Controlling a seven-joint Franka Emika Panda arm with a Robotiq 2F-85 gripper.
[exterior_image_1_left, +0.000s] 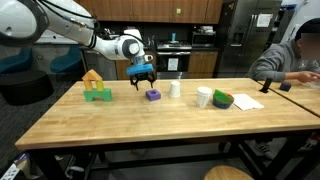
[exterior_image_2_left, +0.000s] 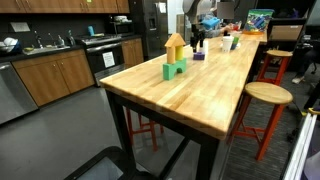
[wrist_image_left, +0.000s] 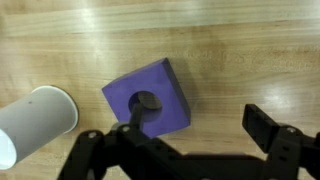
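Purple block (wrist_image_left: 165, 90) sits directly beneath the pincer (wrist_image_left: 195, 132) in the wrist view. It lies flat on the table (wrist_image_left: 240, 50), slightly rotated, with a dark round hole in its top face. Pincer released, jaws spread wide: one finger over the block's near edge, the other off to the side above bare wood. Nothing between the jaws, and no contact with the block that I can make out.

Judgement: approach stage only. The pincer hangs over the block, no grasp is made, and the block is not lifted.

White cup (wrist_image_left: 35, 122) just beside the block, apart from it. In an exterior view the pincer (exterior_image_1_left: 142, 78) hovers close above the block (exterior_image_1_left: 153, 95), with the cup (exterior_image_1_left: 175, 88) upside down next to it.

Farther along the table, a green-and-yellow toy stack (exterior_image_1_left: 96, 86) stands to one side. A second white cup (exterior_image_1_left: 203, 96), a green bowl (exterior_image_1_left: 222, 99) and a paper sheet (exterior_image_1_left: 248, 101) lie to the other side, all well apart from the pincer.

Surface: long table (exterior_image_2_left: 190, 100) of light butcher-block wood on dark metal legs, with glare patches on top. A round wooden stool (exterior_image_2_left: 266, 95) stands beside it.

Room: kitchen-type space with wood cabinets (exterior_image_2_left: 50, 75) and a dark fridge (exterior_image_2_left: 150, 25). A person (exterior_image_1_left: 295, 55) sits at the far end, face blurred, arms on the table.
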